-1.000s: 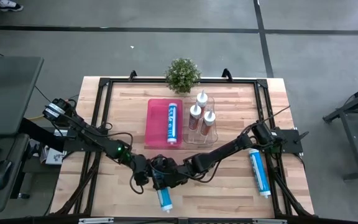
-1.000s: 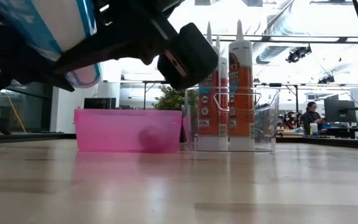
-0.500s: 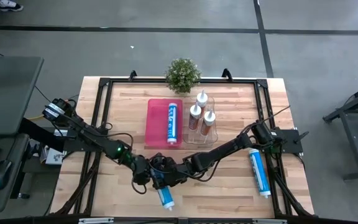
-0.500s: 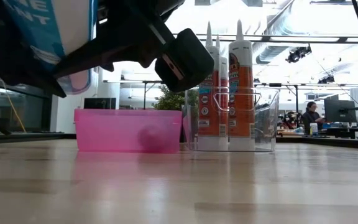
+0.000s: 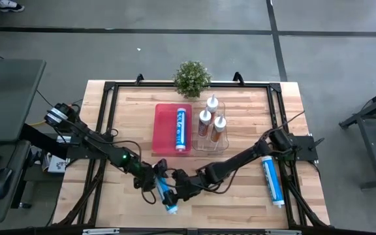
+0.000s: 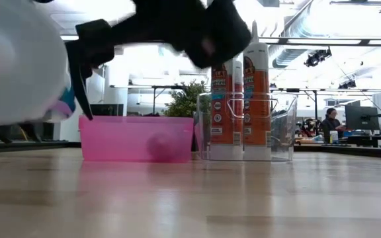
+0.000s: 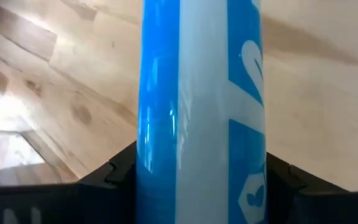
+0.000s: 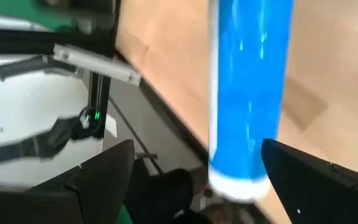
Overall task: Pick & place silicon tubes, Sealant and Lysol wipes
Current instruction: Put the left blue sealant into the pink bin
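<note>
Tubes numbered six in all: three blue-and-white silicone ones and three orange sealant ones. Of the blue tubes, one (image 5: 181,128) lay lengthwise in the pink tray (image 5: 162,130) at the counter's centre, one (image 5: 271,180) lay on the bare counter (image 5: 240,202) toward four o'clock, and the third, the held tube (image 5: 165,194), sat near six o'clock between the two grippers. The left gripper (image 5: 154,186) was clamped on the held tube, whose blue-and-white body filled the left wrist view between the two dark fingers (image 7: 114,177). The right gripper (image 5: 180,185) was just beside the same tube on its other side; in the right wrist view its fingers (image 8: 104,168) stood well apart on either side of the tube, released and not touching it. The three sealant tubes (image 5: 211,117) stood upright, nozzles up, in one clear bin (image 6: 270,125) just to the three o'clock side of the pink tray. One small potted plant (image 5: 192,78) stood at the counter's twelve o'clock edge. In the low view the held tube loomed large and blurred, lifted off the counter.
</note>
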Robot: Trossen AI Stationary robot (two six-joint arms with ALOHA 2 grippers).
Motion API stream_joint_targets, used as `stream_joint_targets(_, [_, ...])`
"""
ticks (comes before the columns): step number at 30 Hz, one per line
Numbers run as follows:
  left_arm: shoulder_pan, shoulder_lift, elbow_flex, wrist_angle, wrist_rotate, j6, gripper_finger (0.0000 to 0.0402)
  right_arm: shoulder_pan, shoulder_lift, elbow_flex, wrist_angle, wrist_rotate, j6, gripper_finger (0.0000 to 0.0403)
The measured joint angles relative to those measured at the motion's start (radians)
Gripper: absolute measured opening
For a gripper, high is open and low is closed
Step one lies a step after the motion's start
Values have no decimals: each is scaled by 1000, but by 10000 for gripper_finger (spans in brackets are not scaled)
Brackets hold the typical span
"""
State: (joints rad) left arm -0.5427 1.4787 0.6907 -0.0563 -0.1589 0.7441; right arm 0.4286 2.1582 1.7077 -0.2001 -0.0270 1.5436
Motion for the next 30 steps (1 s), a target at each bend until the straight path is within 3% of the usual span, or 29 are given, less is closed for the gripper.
stream_joint_targets(7, [0, -120, 6, -137, -17, 52, 196, 77, -66, 0, -164, 50, 0, 344])
stream_joint_targets(14, [29, -222, 154, -505, -23, 156, 196, 153, -105, 0, -280, 186, 56, 345])
stream_joint_targets(21, [204, -248, 301, -741, 49, 250, 196, 192, -111, -1, -322, 283, 96, 346])
stream_joint_targets(30, [476, -243, 414, -914, 37, 530, 196, 196, -111, -2, -351, 288, 72, 346])
